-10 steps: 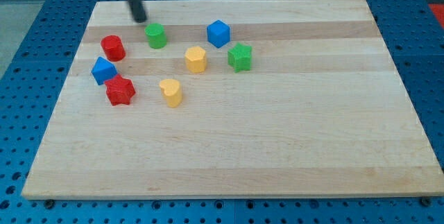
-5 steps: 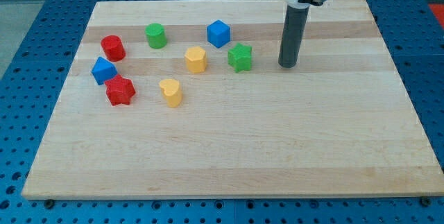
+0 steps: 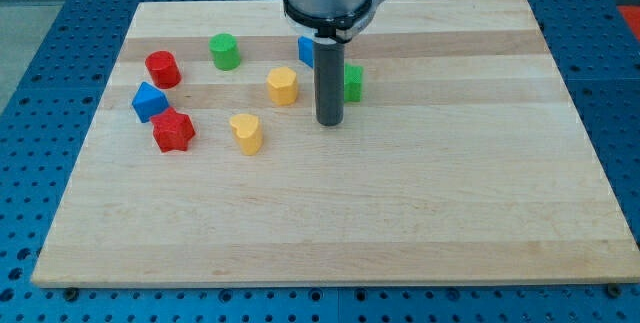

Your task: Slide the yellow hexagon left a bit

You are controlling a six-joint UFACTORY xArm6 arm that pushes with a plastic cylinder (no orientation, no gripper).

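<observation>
The yellow hexagon (image 3: 283,85) sits on the wooden board (image 3: 330,213) in the upper middle of the camera view. My tip (image 3: 330,121) touches the board a little to the right of and below the hexagon, with a gap between them. The rod stands in front of the blue cube (image 3: 305,50) and the green star (image 3: 354,82), hiding part of each.
A yellow heart-shaped block (image 3: 246,133) lies below-left of the hexagon. A green cylinder (image 3: 224,51), a red cylinder (image 3: 162,68), a blue block (image 3: 149,101) and a red star (image 3: 173,130) stand at the view's left.
My tip went from the top left near the green cylinder to the right of the green star, then came back left to just below-right of the yellow hexagon. No block has moved.
</observation>
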